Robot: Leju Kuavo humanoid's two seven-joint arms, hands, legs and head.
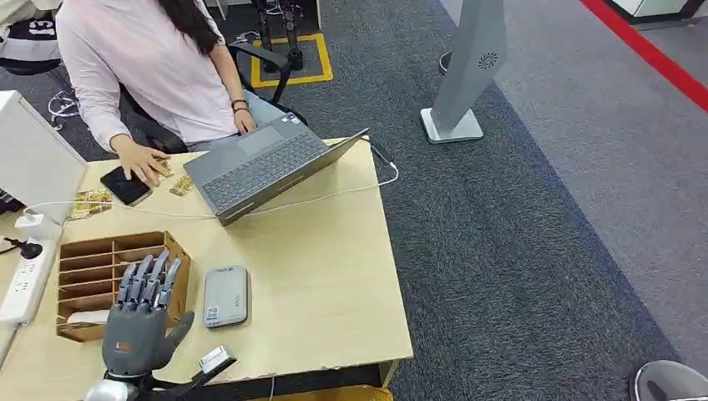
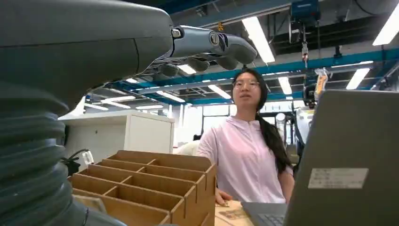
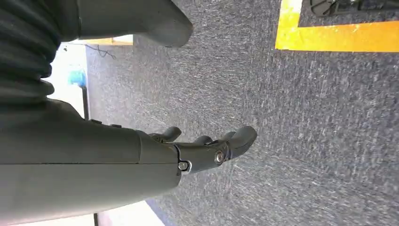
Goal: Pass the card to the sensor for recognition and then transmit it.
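The left hand (image 1: 142, 313) is seen in the head view raised above the near left part of the bench (image 1: 334, 284), over the wooden card rack (image 1: 100, 271). Its fingers are stretched out and apart, and nothing is held in it. In the left wrist view the same rack (image 2: 155, 181) is seen just below the hand (image 2: 207, 44). The right hand (image 3: 207, 150) hangs over the grey carpet (image 3: 306, 141), with the fingers loosely extended and nothing in them.

A pale card (image 1: 83, 317) seems to lie in the nearest compartment of the rack, partly hidden by the hand; it cannot be told for certain that this is the card of the task. The grey flat sensor (image 1: 226, 296) lies on the bench just beside the rack, on its right. A person (image 1: 150, 75) sits at the far side behind a laptop (image 1: 259, 167), with one hand on a phone (image 1: 125, 185).

It is judged that the card is not yet taken. Several things could go wrong from here. The card lies flat in a narrow compartment, so it may slip from the fingers, or the light rack may be pushed or tipped when the fingers are lowered into it. The sensor is loose on the bench and could be knocked away. The white cable (image 1: 334, 194) could be caught when the card is passed on to the person.
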